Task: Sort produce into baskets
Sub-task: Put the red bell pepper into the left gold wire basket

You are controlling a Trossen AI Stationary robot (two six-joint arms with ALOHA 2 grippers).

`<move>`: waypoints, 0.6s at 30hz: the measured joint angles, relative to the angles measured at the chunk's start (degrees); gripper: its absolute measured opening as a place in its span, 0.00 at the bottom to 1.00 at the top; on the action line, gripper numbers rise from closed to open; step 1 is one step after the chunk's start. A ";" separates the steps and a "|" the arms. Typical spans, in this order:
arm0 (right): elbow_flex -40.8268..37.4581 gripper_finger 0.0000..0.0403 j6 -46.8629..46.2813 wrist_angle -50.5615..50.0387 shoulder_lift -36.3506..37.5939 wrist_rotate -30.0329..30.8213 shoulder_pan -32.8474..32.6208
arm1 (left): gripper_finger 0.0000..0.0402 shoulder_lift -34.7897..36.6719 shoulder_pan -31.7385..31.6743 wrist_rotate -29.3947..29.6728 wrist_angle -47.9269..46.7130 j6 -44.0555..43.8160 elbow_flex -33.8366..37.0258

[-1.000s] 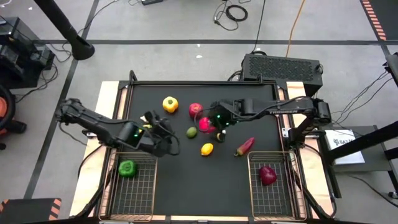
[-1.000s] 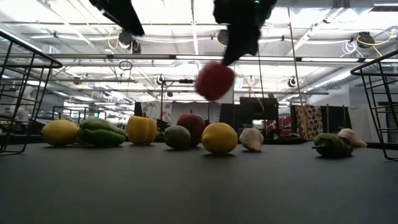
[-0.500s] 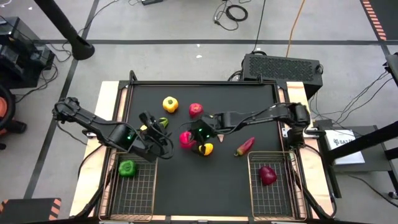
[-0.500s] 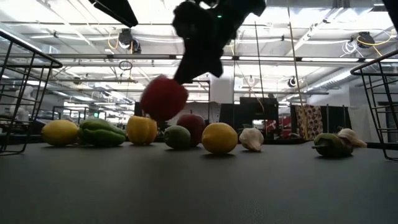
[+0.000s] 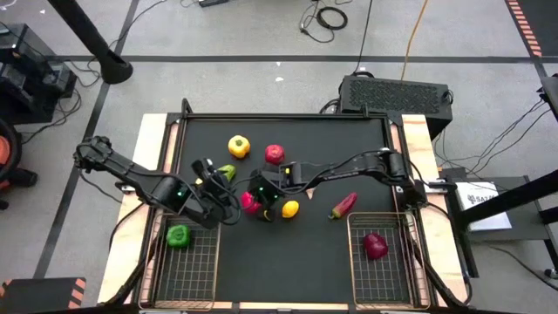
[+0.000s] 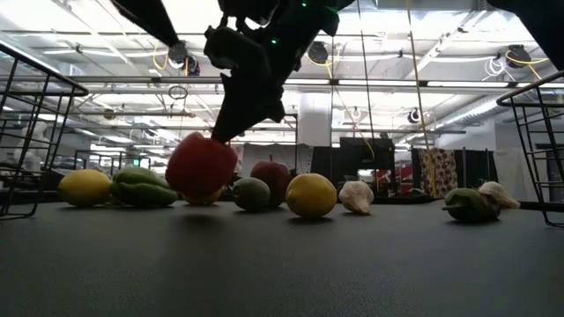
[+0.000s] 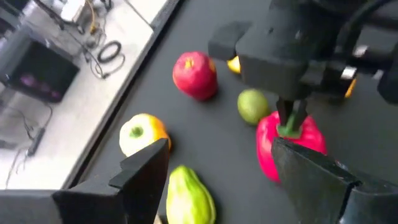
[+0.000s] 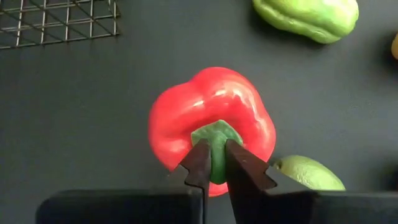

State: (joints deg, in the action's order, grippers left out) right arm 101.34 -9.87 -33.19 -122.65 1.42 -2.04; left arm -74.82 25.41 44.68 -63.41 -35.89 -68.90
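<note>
A pink-red pepper point(image 8: 211, 118) with a green stem hangs low over the middle of the table point(image 5: 288, 262), and my right gripper point(image 8: 212, 152) is shut on it. In the low view the pepper point(image 6: 201, 167) is at or just above the tabletop. My left gripper point(image 7: 227, 174) stands open just left of the pepper, touching nothing. The left basket point(image 5: 187, 279) holds a green pepper point(image 5: 178, 235). A dark red piece point(image 5: 375, 246) lies in the right basket point(image 5: 384, 279). My right gripper pinches the pepper's green stem point(image 8: 214, 140) between its two fingertips. The fingers slant down from above, coming from the table's right side. The pepper hangs below them, stem up. I cannot tell whether its underside point(image 6: 201, 198) touches the table.
Loose on the table lie a yellow pepper point(image 5: 238, 146), a red apple point(image 5: 275, 154), a long green pepper point(image 5: 225, 173), a lime point(image 7: 252, 106), a lemon point(image 5: 290, 208) and a dark red chili point(image 5: 343, 205). Garlic point(image 6: 357, 196) shows in the low view.
My right gripper has carried the pink-red pepper down and toward the table's left and near edges, from beside the apple to a spot in front of my left gripper. The pepper has stayed stem up and has sunk close to the tabletop.
</note>
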 joint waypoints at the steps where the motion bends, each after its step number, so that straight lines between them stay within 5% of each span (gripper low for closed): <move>1: 0.00 0.09 0.08 0.02 -0.02 0.01 0.01 | 0.72 -0.01 0.14 -0.47 -1.15 -1.33 0.00; 18: 0.00 0.10 0.12 0.51 -0.02 0.36 0.22 | 0.72 0.01 0.61 -1.00 -4.60 -5.85 -0.02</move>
State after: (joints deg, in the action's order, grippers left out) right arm 101.34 -9.75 -32.68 -122.67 1.78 -1.83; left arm -74.81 26.02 43.68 -68.01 -41.74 -68.93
